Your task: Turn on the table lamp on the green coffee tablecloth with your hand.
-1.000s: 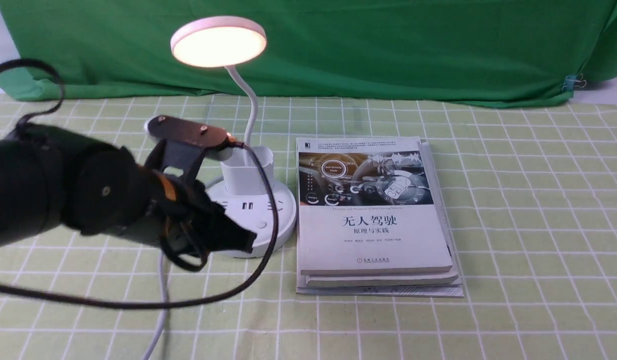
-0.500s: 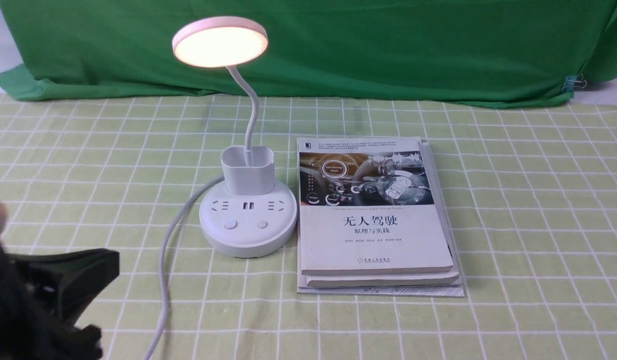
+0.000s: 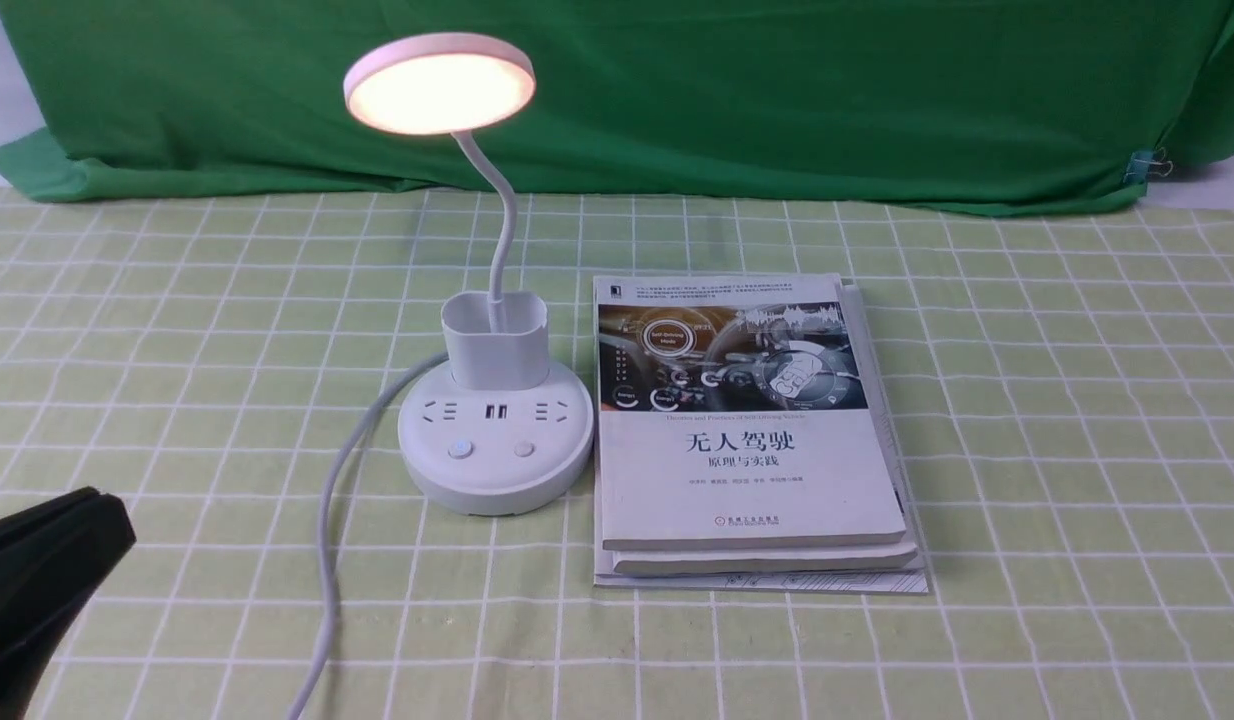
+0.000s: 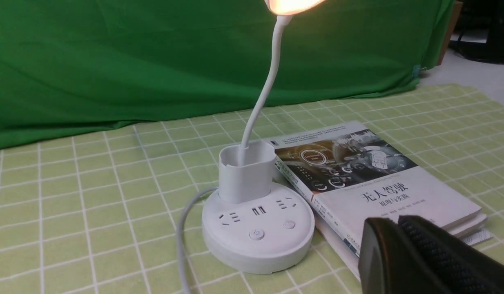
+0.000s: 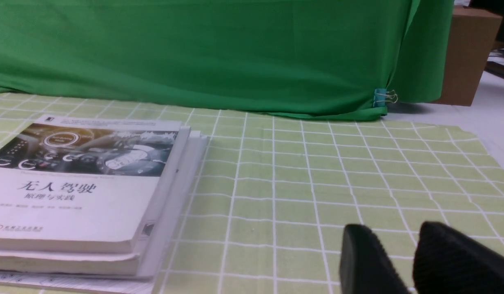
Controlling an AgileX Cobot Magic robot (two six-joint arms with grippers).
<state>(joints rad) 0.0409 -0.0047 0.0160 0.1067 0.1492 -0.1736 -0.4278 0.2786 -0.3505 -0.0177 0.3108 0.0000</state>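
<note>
The left end effector [image 4: 393,245] has drawn further back from the lamp [image 3: 495,430], its fingers pressed together. The lamp glows on the green checked tablecloth [image 3: 1057,450], just beside stacked books [image 3: 747,470]. The right end effector [image 5: 399,257] stands slightly apart at the fingertips.
</note>
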